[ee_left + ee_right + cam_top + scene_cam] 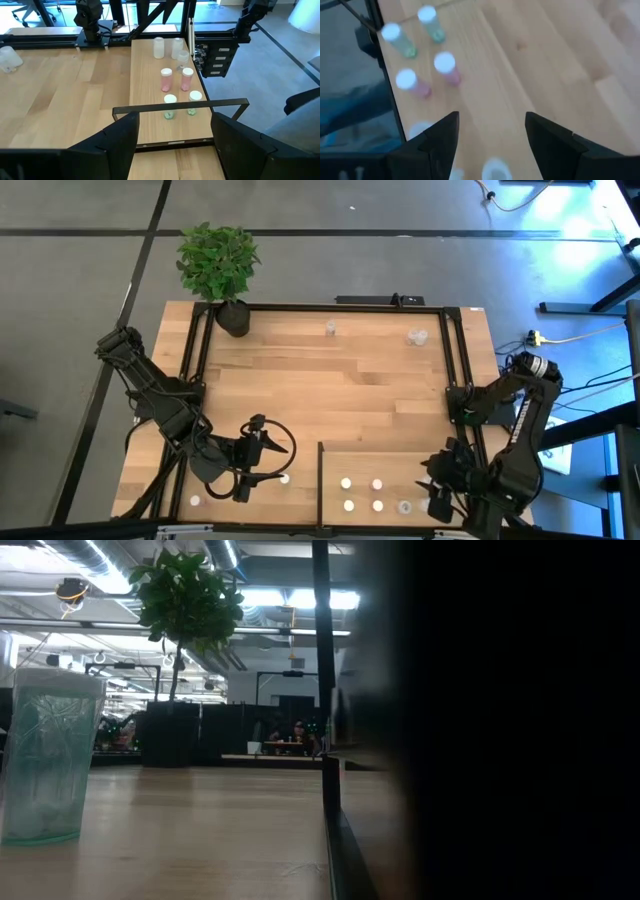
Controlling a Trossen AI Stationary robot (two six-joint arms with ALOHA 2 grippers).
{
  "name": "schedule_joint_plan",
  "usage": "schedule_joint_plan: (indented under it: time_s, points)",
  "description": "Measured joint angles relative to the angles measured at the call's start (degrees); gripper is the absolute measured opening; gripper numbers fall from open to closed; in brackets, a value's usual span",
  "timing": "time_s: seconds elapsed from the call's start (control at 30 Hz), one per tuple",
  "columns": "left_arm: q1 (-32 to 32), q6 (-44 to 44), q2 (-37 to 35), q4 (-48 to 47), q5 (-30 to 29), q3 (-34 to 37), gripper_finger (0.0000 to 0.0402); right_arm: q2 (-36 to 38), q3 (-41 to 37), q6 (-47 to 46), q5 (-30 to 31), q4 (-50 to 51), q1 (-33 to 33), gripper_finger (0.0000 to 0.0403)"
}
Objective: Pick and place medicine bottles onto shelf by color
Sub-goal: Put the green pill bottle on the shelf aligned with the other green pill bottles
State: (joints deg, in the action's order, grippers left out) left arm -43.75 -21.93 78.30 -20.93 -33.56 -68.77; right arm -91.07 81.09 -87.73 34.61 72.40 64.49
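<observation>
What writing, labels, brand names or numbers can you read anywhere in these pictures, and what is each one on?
None can be read.
Medicine bottles: no lettering shows on any of them.
Grey unit beyond the shelf: small panels, any marks too small to read.
Clear cup in the low view: an embossed pattern only, no words.

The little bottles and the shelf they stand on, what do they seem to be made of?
The bottles look like translucent plastic, tinted pink or green, with matte white caps: light shows through their bodies. The shelf looks like pale, smooth wood with faint grain, edged by a thin black strip, probably metal or plastic.
</observation>
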Motion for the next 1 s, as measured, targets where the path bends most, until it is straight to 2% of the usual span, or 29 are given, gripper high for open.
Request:
schedule_joint_plan:
  time_s: [0.33,0.43,0.57,0.67,1.0]
  points:
    - [0.0,0.0,0.0,0.0,0.0,0.0,0.024,0.0,3.1,17.0,10.7,-1.4,-7.4,0.0229]
    - [0.0,0.0,0.0,0.0,0.0,0.0,0.024,0.0,3.3,17.8,10.9,-1.7,-9.5,0.0229]
    - [0.6,8.5,0.0,0.0,-1.6,0.0,0.024,0.0,3.3,17.7,10.8,-2.0,-11.3,0.0229]
    - [0.8,11.6,0.0,0.0,-1.9,0.0,0.024,0.0,3.3,17.6,10.8,-2.1,-12.1,0.0229]
    - [1.1,9.8,0.0,0.0,-1.8,0.0,0.024,0.0,3.3,20.7,10.8,-0.8,-16.5,0.0229]
